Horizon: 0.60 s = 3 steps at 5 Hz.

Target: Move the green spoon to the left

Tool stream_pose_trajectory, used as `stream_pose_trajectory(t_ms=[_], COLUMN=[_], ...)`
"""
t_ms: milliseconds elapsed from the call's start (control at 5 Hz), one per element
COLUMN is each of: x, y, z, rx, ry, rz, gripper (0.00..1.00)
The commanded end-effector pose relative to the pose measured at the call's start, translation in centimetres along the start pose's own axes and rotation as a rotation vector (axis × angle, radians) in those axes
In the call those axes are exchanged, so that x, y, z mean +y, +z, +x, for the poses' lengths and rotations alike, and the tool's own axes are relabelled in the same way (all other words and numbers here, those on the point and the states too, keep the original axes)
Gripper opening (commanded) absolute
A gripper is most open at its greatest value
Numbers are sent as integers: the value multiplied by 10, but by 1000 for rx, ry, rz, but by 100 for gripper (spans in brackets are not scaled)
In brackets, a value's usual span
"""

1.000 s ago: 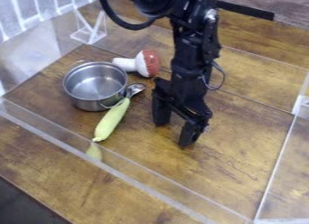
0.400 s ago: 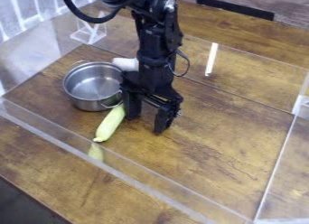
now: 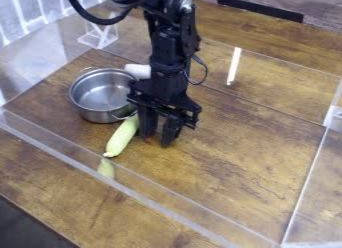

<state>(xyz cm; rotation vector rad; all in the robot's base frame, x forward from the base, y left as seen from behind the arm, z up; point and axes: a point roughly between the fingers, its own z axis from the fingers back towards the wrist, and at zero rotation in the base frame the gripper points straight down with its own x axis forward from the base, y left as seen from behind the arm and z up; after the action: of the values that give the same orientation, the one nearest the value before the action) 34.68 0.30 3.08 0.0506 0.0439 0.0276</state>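
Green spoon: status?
Tool low, right beside the green spoon; grip unclear. Spoon on the table, its bowl end hidden by the tool. Metal pot close on the spoon's other side.

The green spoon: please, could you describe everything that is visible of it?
The green spoon shows a thick, rounded, pale yellow-green handle with a smooth look. It lies slantwise on the brown wooden table, just beside the silver pot. The tool is close at its upper part; whether they touch, I cannot tell. Its bowl is hidden.
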Motion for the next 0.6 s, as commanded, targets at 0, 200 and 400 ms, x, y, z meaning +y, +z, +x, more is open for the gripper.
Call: stream_pose_trajectory(t_ms=[0,200,400], x=[-9,-20,-31], y=[42,47,54], z=[11,13,16], rx=[-116,-118,-131], ry=[21,51,62], rz=[-13,-12,-16], gripper=[100,0,100])
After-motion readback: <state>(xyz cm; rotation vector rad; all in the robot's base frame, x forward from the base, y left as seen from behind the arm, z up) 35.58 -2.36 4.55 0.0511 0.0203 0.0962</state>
